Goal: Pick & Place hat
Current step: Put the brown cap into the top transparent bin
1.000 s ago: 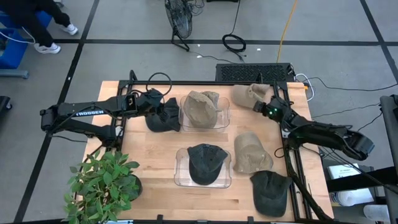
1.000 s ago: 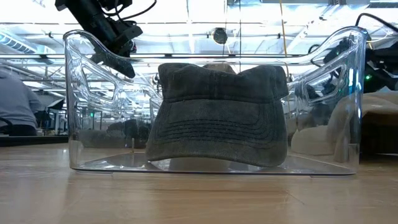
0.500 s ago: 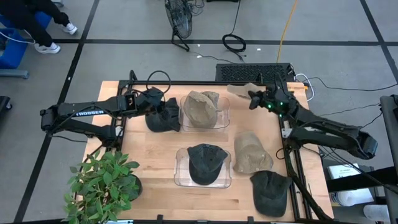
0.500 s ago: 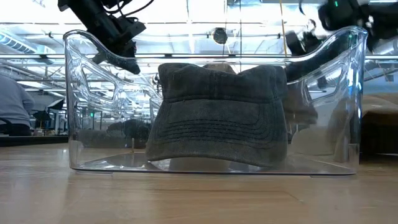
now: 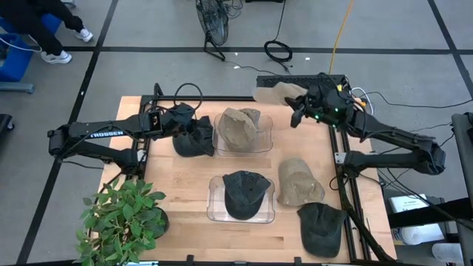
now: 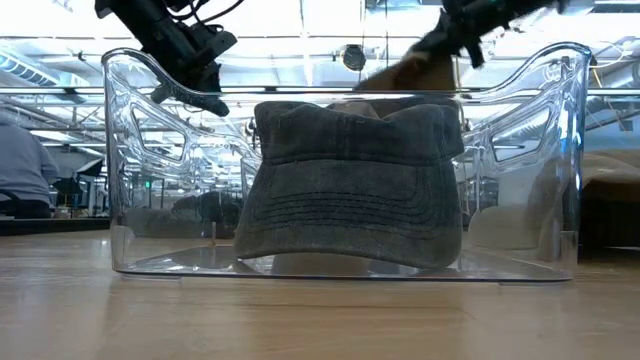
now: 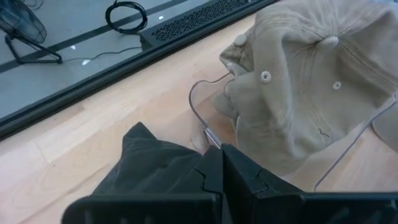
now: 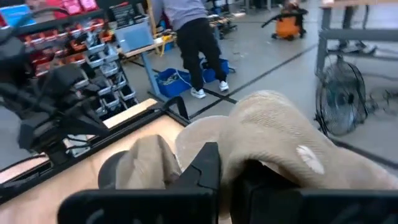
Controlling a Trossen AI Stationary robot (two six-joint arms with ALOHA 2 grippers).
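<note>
Grey workshop floor with dark tape lines surrounds the wooden tabletop, which fills the lower middle of the high view. At the upper right of that frame the right tool is clamped on a tan hat, which hangs lifted beyond the tabletop's far edge, over a black grille on the floor; the right wrist view shows the tan fabric bunched against the closed dark fingers, with a person in dark trousers standing far off in the room. Left of centre, the left tool is pinched shut and empty above a dark grey hat whose crown rests on the wood just beside the upper clear bin; the left wrist view shows the closed fingers pressed together over that dark cloth. Inside the upper bin lies a second tan hat, its crown and eyelets large at the right of the left wrist frame. Below it, at centre, the lower clear bin contains another dark grey hat, which stands upright and fills the low view. Right of that bin a third tan hat lies on the bare wood, and a further dark hat sits at the lower right corner. A potted plant occupies the lower left corner.
</note>
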